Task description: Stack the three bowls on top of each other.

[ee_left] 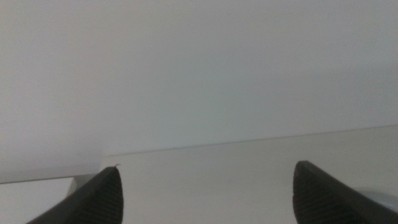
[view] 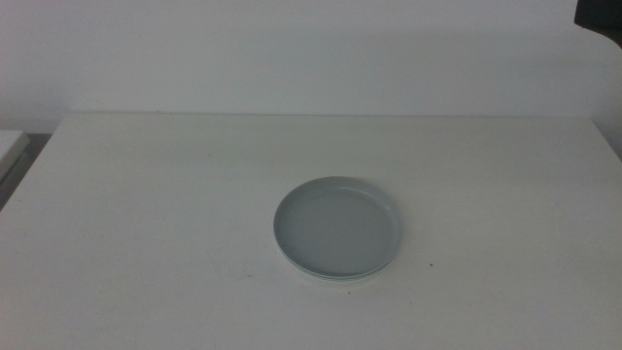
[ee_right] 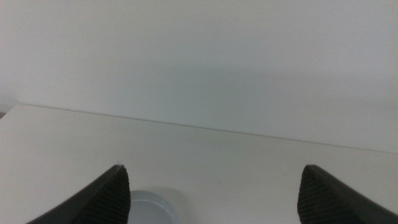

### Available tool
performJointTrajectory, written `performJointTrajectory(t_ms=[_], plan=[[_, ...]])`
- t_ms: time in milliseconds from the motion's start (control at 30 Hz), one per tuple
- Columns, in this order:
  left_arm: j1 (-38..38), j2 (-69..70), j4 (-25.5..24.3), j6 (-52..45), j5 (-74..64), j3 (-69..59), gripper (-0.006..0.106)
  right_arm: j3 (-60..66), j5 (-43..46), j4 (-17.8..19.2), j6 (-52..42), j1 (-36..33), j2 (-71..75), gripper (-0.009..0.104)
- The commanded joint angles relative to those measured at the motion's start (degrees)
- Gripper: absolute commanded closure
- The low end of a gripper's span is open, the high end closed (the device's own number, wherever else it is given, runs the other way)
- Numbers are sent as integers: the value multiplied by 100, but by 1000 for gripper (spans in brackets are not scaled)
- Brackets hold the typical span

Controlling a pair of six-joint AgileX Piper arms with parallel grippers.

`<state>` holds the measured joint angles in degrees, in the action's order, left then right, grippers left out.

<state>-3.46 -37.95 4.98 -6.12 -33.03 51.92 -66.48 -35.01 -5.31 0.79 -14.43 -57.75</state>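
A shallow round bowl [view: 338, 229], pale grey-green inside, sits on the white table [view: 146, 224] a little right of centre in the middle view. A thin lighter rim shows under its near edge, so it seems to rest on another bowl; I cannot tell how many lie beneath. Part of my right gripper shows at the top right of the middle view. My left gripper [ee_left: 206, 167] is open above the table with nothing between its jaws. My right gripper [ee_right: 213, 167] is open and empty too, and a bowl's rim [ee_right: 149, 208] peeks out beside one jaw.
The table's far edge [view: 330, 115] meets a plain white wall. A lower white surface [view: 10, 146] lies beyond the table's left edge. Part of my right gripper shows at the top right corner.
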Motion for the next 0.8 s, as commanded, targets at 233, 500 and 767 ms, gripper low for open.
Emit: performJointTrajectory(t_ms=[233, 500, 767], plan=[[26, 474, 554, -3, 860, -737, 7, 1803, 1341, 89, -18, 610, 1337, 2], [53, 1897, 346, -3, 2177, -2954, 7, 4742, 1589, 105, -18, 1443, 3937, 2], [53, 3584, 346, -3, 2192, -4480, 7, 6412, 1645, 769, -18, 1445, 5775, 2]])
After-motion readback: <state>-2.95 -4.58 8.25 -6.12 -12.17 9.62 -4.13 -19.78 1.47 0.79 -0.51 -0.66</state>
